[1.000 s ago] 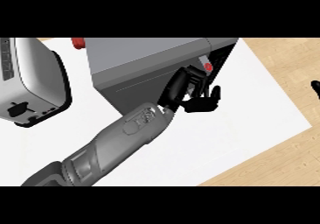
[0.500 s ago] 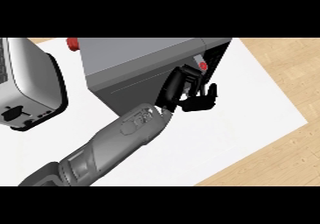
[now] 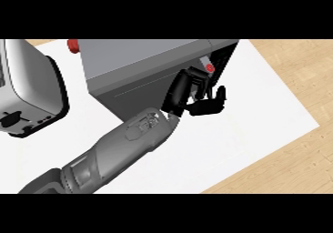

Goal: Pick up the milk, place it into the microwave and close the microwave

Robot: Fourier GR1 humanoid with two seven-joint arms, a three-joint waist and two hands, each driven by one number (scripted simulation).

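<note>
The grey microwave (image 3: 139, 68) stands at the top middle of the head view, with its dark control panel on its right side. My left forearm comes in from the lower left, and my left hand (image 3: 204, 105) is in front of the microwave's shut door. Its fingers (image 3: 177, 91) and thumb curl round nothing. The small pale piece with a red tip is part of the microwave's front. My right hand is out of view.
A silver toaster (image 3: 25, 91) stands at the left edge on the white counter (image 3: 249, 136). A red knob (image 3: 73, 44) shows at the microwave's back left corner. The wooden floor (image 3: 310, 68) lies beyond the counter's right edge.
My left hand has shifted slightly left, closer to the microwave's door, still holding nothing. The right hand seen at the right edge one second ago has left the view.
</note>
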